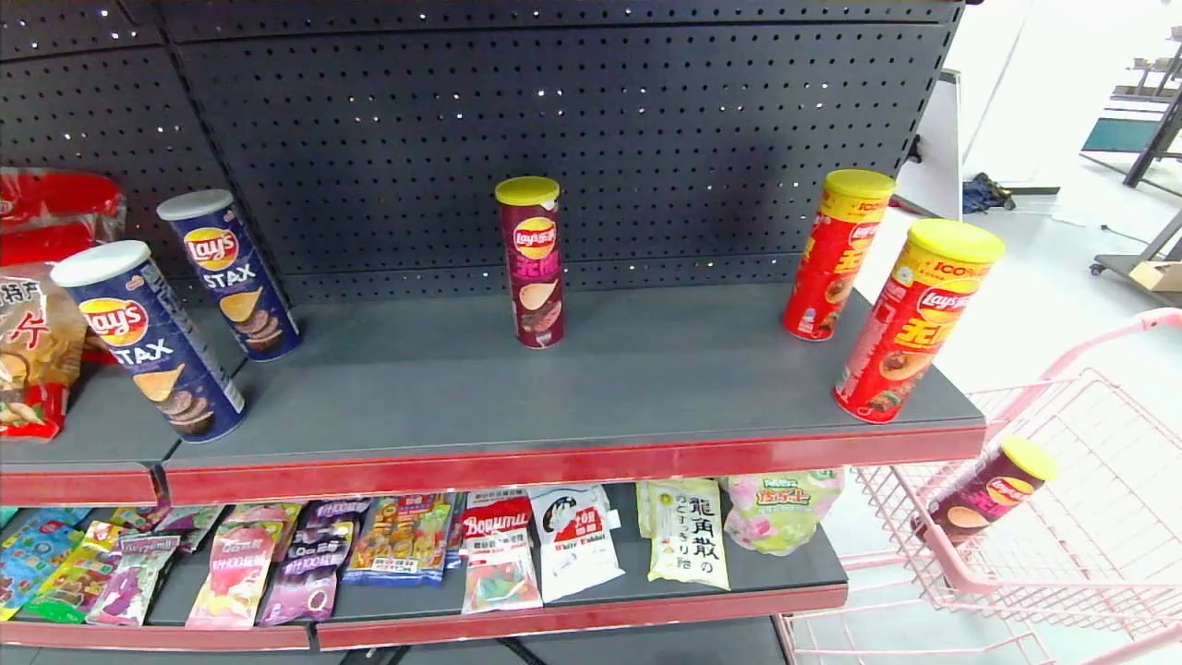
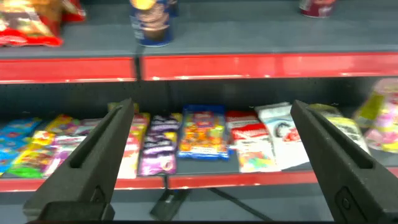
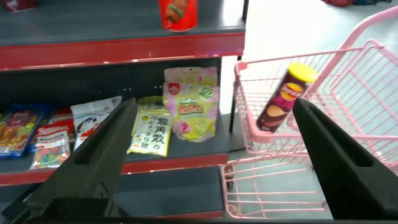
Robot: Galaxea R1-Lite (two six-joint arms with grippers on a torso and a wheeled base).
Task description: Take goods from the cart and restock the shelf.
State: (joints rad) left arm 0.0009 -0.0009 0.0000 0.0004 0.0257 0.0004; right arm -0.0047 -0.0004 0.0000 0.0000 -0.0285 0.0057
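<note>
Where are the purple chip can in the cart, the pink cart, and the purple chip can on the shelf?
purple chip can in the cart (image 3: 283, 99), right wrist view, label.
pink cart (image 1: 1159, 320), head view, handle.
purple chip can on the shelf (image 1: 536, 268), head view, mid-body.

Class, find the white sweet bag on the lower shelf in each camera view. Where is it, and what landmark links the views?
Head view: white sweet bag, middle of the lower shelf.
Left wrist view: it lies under the red shelf edge.
Right wrist view: it lies beside the yellow-green bag.
Shared landmark: the red bag next to it.
</note>
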